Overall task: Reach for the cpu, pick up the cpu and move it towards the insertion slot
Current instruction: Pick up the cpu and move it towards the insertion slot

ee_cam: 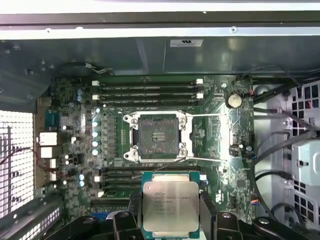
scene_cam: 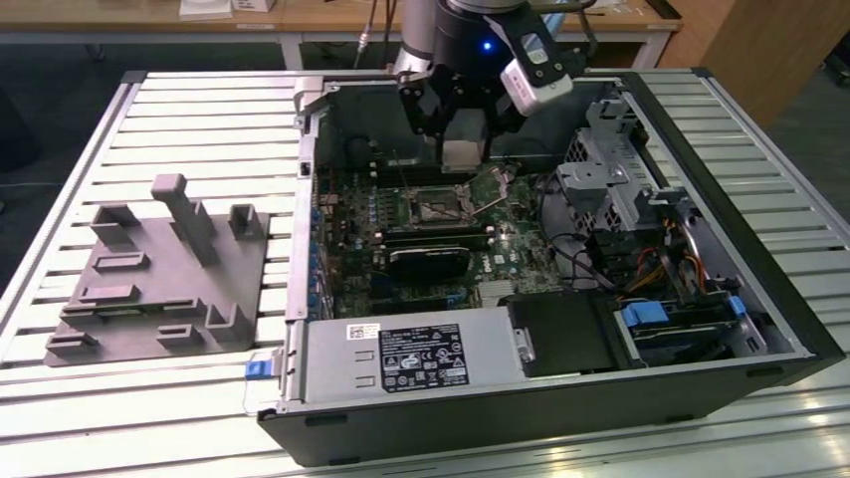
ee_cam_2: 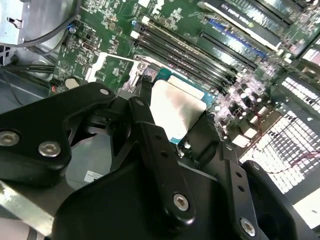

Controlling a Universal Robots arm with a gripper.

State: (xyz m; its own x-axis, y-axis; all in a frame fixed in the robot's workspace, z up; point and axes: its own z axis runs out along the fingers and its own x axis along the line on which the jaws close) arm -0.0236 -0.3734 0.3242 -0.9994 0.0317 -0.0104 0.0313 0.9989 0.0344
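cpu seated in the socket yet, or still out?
Out. The cpu is clamped in the pincer above the board; the insertion slot shows its bare dark centre.

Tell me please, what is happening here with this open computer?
A robot arm is working over an open computer case that lies on a slatted table. Its hand is shut on the cpu and holds it above the motherboard. The insertion slot is open with nothing in it, and the cpu is not over it yet. A grey fixture stands beside the case.

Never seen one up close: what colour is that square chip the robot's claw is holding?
Silvery-white metal top with a teal-green rim; the cpu shows best in the first wrist view.
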